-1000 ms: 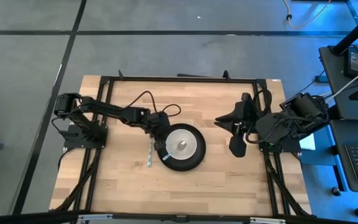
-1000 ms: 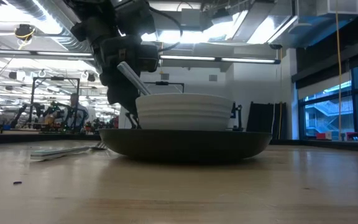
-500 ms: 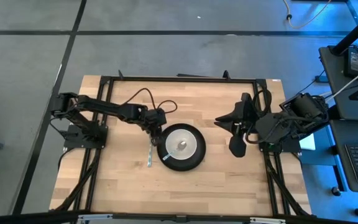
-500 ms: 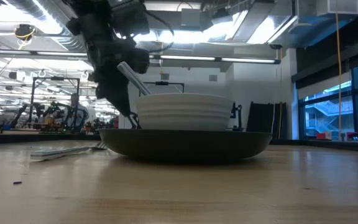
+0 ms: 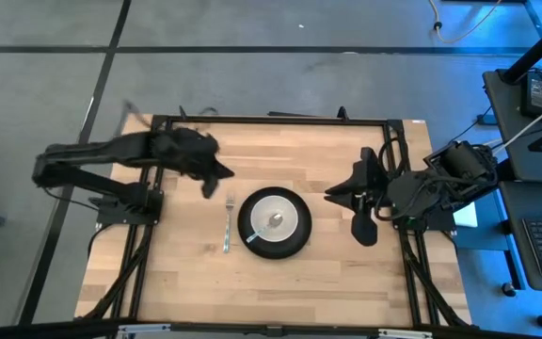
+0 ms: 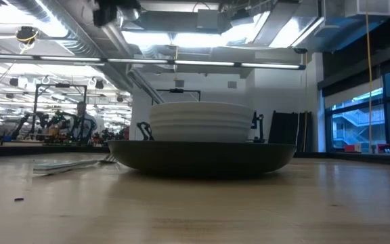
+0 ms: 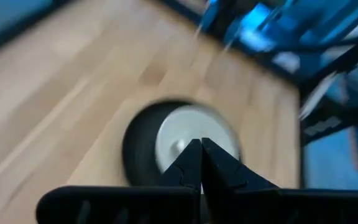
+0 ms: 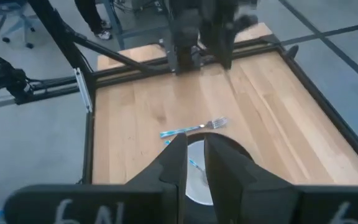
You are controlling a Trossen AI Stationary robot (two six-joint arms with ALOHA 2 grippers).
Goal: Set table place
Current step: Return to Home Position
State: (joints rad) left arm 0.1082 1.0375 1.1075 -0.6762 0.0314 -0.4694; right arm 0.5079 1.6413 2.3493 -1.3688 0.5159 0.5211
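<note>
A dark plate (image 5: pixel 252 243) lies on the pale wood table (image 5: pixel 186 282) near its middle. A white bowl (image 5: pixel 273 220) stands on the plate, with a spoon (image 8: pixel 194 164) in it. A fork (image 5: pixel 227 227) lies flat on the table just left of the plate. My left gripper (image 5: pixel 216 177) is shut and empty, raised over the table's far left part. It looks down at the plate in the left wrist view (image 7: pixel 201 149). My right gripper (image 5: pixel 331 194) hovers right of the plate, pointing toward it. Its fingers (image 8: pixel 195 155) stand a little apart and hold nothing.
The black frame (image 5: pixel 271 119) runs along the table's far edge and both arm bases stand at the sides. The bowl and the plate (image 6: pixel 202 157) fill the middle of the low view, with the fork (image 6: pixel 73 163) to their left. Bare wood (image 5: pixel 280 292) lies toward the near edge.
My left gripper has left the bowl's left rim. It has gone up and toward the table's far left corner, to the top edge of the low view. The spoon stays in the bowl, and the plate and fork have not moved. My right gripper has shifted slightly toward the near edge.
</note>
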